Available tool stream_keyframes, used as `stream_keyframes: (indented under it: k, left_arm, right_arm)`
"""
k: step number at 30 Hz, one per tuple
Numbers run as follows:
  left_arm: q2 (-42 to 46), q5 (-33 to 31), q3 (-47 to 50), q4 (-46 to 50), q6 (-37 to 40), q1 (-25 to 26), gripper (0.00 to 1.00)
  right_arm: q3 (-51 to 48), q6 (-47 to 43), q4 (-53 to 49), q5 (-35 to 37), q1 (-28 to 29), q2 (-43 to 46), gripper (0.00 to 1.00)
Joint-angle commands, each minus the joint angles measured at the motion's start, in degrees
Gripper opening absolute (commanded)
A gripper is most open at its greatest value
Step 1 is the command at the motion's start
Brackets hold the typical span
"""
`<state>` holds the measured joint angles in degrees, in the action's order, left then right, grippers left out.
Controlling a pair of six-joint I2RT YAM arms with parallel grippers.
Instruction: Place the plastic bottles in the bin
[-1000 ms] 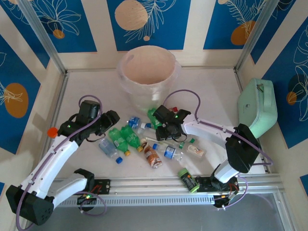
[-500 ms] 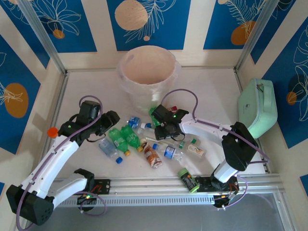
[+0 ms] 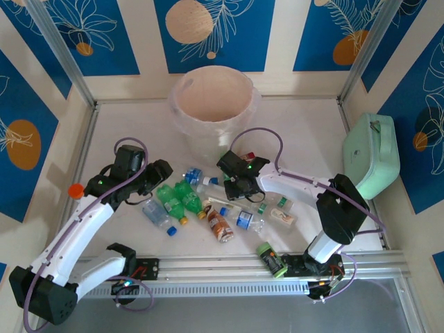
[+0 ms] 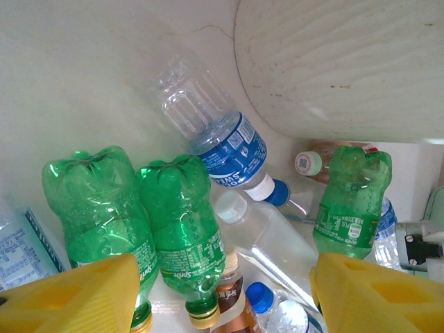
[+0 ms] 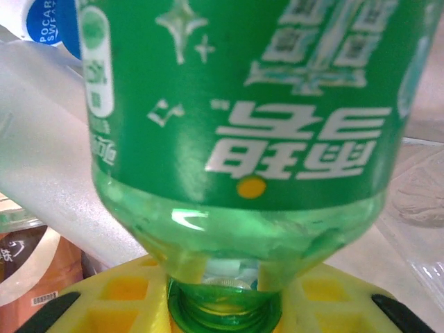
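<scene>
Grasping a green bottle point(image 5: 243, 104) by its neck with the right claw point(image 5: 222, 305), low in the pile point(image 3: 201, 201) just before the bin point(image 3: 208, 135), left claw point(image 4: 222, 305) released above it; next, probably lifting clear, then over the rim.

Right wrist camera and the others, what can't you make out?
- Right wrist view: the held green bottle is too close; the top edge cuts off its base, the bottom edge its mouth.
- Top view: the right gripper has its fingers hidden under its own body.
- Left wrist view: the bottom edge cuts off the brown bottle, the top edge the bin.
</scene>
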<state>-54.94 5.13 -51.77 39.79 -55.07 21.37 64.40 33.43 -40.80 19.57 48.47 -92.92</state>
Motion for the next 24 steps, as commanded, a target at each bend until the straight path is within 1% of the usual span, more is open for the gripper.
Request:
stream_keyframes:
  k: [1, 3, 8, 13, 17, 19, 21, 24]
  left_arm:
    - [-0.4, 0.6, 0.7, -0.7, 0.3, -0.7, 0.67]
    - [-0.5, 0.3, 0.7, -0.7, 0.4, -0.8, 0.67]
    - [-0.2, -1.3, 0.0, -0.6, 0.6, -0.7, 0.68]
    - [1.5, -4.9, -0.4, -0.4, 0.0, -0.8, 0.68]
    - [0.7, -4.8, -1.0, -1.1, 0.6, -0.8, 0.68]
    - [0.1, -4.6, -1.3, -1.0, 0.8, -0.7, 0.68]
    - [0.0, -4.5, -1.2, -1.2, 0.6, -0.8, 0.68]
    - [0.1, -4.6, -1.1, -1.4, 0.4, -0.8, 0.68]
  right_arm:
    - [1.7, 0.2, -2.2, 1.6, 1.1, 0.8, 0.26]
    - [2.5, 0.3, -3.9, 2.6, 2.2, 1.7, 0.22]
    - [4.7, 0.3, -8.8, 3.2, 6.6, 6.0, 0.18]
    - [8.0, -0.9, -13.5, 0.3, 12.7, 11.4, 0.16]
    - [12.7, -3.5, -15.0, -2.1, 17.9, 15.4, 0.16]
    - [16.2, -4.8, -15.3, -3.7, 19.0, 16.3, 0.16]
    - [20.5, -6.0, -15.4, -3.7, 19.1, 16.6, 0.16]
    - [27.1, -7.7, -14.4, -3.4, 16.9, 16.0, 0.16]
